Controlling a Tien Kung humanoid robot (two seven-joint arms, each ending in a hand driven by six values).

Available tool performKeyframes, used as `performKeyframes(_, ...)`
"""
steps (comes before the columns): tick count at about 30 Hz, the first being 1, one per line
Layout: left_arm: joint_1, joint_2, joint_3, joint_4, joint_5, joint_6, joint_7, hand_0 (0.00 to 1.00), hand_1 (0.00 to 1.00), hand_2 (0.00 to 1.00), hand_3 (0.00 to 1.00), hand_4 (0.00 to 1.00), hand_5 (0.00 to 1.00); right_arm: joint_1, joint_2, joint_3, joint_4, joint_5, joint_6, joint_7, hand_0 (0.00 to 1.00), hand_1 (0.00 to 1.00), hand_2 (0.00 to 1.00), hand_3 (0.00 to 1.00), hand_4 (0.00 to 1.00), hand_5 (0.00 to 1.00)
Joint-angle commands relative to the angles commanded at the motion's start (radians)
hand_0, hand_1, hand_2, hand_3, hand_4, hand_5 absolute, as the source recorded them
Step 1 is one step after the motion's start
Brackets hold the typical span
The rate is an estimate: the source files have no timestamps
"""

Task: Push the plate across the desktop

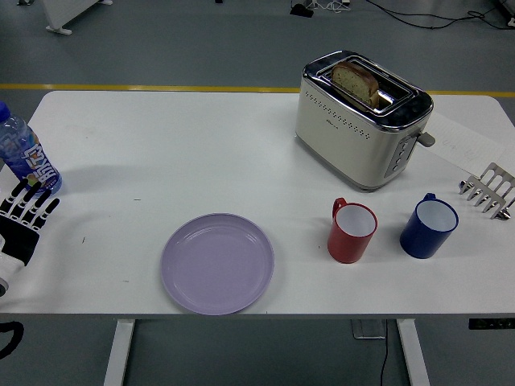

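Observation:
A lilac plate (217,263) lies on the white table (185,153) near its front edge, left of centre. My left hand (24,215) comes in at the left edge, fingers spread and empty, well to the left of the plate and just below a water bottle (24,157). My right hand is out of view.
A red mug (352,232) and a blue mug (429,226) stand right of the plate. A toaster (360,119) holding a bread slice stands behind them. A metal rack (488,190) and a sheet of paper (463,145) lie at the right edge.

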Motion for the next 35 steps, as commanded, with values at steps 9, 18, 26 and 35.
performKeyframes(9,0.001,0.010,0.016,0.003,0.003,-0.001,-0.002,0.603,0.662,0.629,0.583,0.489,0.998,-0.010,0.000,0.007,0.001,-0.010,0.001,0.001,0.598,0.594,0.671,0.636,0.207,0.491)
performKeyframes(18,0.003,0.022,0.027,0.008,0.008,-0.006,-0.003,0.603,0.662,0.631,0.578,0.471,0.998,-0.016,0.000,0.011,0.002,-0.017,0.002,0.000,0.598,0.594,0.671,0.637,0.207,0.490)
performKeyframes(26,-0.004,0.028,0.044,0.009,0.006,-0.008,-0.004,0.606,0.663,0.632,0.581,0.467,0.998,-0.016,0.000,0.011,0.001,-0.016,0.000,0.002,0.598,0.594,0.672,0.637,0.207,0.490)
performKeyframes(35,-0.011,0.033,0.047,0.008,0.005,-0.011,-0.006,0.608,0.663,0.634,0.581,0.470,0.998,-0.008,0.000,0.004,-0.001,-0.004,-0.004,0.004,0.598,0.594,0.672,0.637,0.206,0.489)
